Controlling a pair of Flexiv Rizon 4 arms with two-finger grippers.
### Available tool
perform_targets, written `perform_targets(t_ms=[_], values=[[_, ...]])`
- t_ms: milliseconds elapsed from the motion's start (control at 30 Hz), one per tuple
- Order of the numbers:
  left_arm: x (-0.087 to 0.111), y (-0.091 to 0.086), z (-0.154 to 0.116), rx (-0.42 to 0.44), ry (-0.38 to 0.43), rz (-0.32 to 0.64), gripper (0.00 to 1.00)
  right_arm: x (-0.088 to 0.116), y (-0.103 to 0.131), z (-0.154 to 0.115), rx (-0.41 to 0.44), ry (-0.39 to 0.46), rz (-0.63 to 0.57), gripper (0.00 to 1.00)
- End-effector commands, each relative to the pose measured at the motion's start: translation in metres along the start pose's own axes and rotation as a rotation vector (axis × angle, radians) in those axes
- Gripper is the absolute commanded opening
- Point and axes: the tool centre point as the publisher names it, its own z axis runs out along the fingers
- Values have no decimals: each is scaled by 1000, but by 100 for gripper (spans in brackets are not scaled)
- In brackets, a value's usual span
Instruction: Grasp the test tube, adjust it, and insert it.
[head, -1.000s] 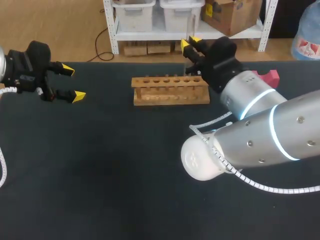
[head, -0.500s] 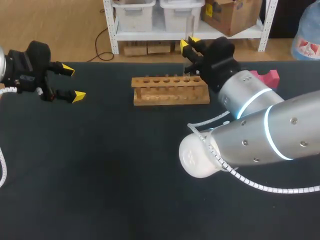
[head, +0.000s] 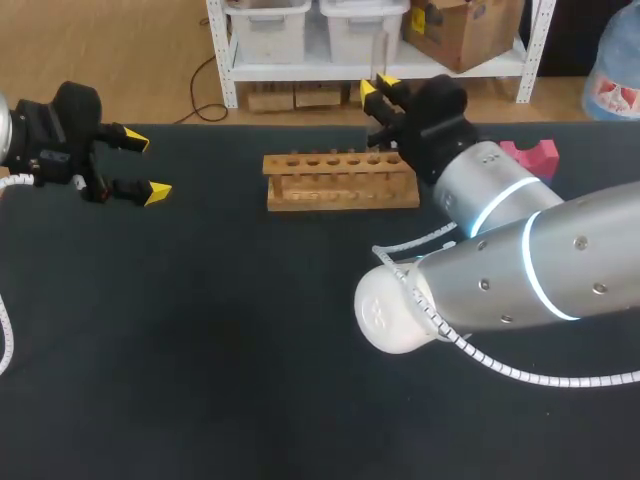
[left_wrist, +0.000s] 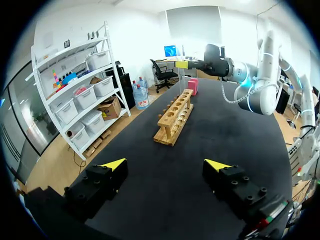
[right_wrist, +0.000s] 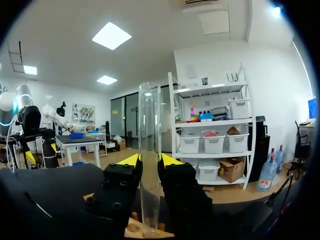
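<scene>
Slightly shifted since a second ago, my right gripper (head: 378, 86) hangs over the wooden rack (head: 340, 181), at its end nearest my right arm. Its fingers are clamped on the upright test tube (right_wrist: 149, 130), apparently lining it up for insertion. My left gripper (head: 147, 166) is wide open and empty, well apart from the rack.

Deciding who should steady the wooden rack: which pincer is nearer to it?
Right. The right pincer is at the rack's right end, shut on the upright test tube. The left pincer sits open, well off beyond the rack's left end.
</scene>
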Motion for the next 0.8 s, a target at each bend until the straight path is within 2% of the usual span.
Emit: perform_targets(t_ms=[33,800], values=[[2,-1,0,-4,-9,4,100,0,-2,-3,4,9,-4,0],[2,-1,0,-4,-9,4,100,25,-4,-4,12,52,11,0]])
